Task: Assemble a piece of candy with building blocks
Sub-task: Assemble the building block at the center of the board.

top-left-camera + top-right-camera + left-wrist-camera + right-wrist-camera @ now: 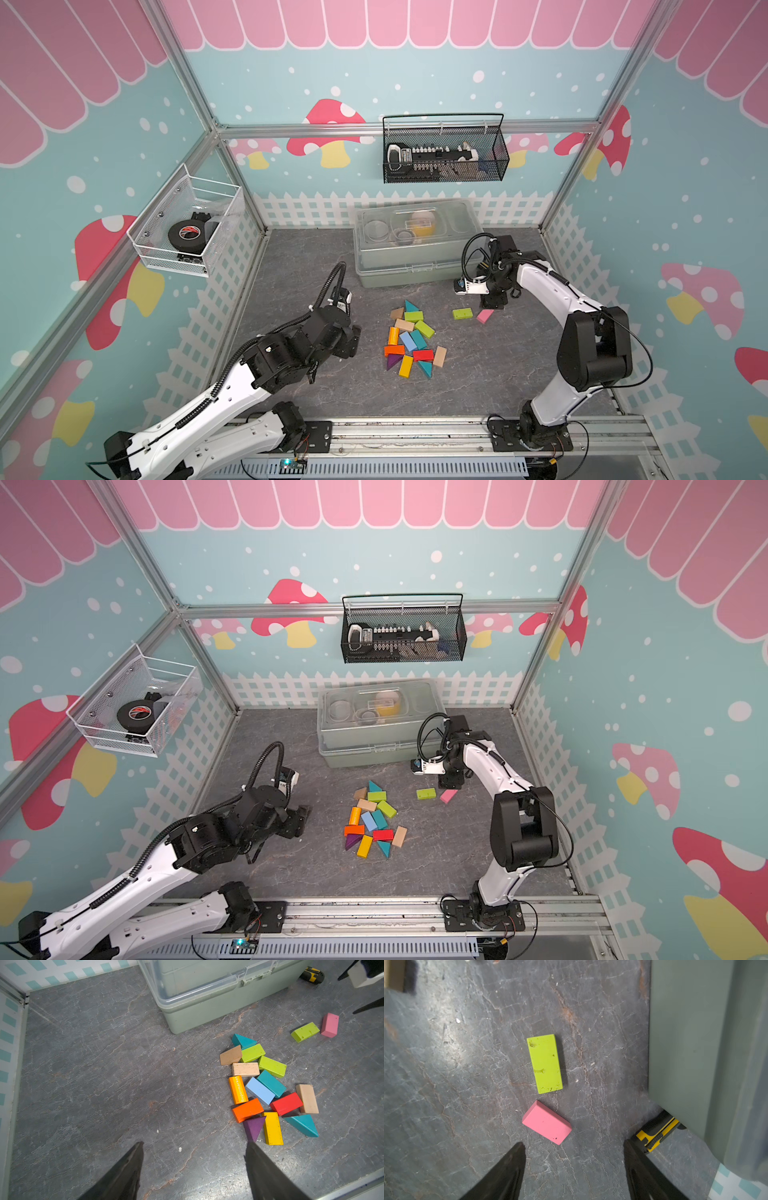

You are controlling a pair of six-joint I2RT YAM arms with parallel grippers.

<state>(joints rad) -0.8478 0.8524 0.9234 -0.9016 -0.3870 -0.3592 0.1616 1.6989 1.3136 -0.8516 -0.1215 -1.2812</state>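
Note:
Several building blocks (413, 338) (374, 818) lie in a loose pile mid-floor: green, teal, blue, red, orange, yellow and tan bars, plus teal and purple prisms (268, 1088). A green bar (462, 313) (545, 1064) and a pink bar (485, 316) (547, 1122) lie apart, to the pile's right. My left gripper (194, 1144) (351, 340) hangs open and empty left of the pile, high above the table. My right gripper (574, 1144) (494, 301) is open over the floor just behind the pink bar, touching nothing.
A grey-green plastic box (415, 270) (685, 1043) with a clear lid stands at the back. A yellow-and-black utility knife (656, 1134) (311, 974) lies at its corner beside my right gripper. A black mesh basket (444, 166) and a white one (187, 224) hang on the walls.

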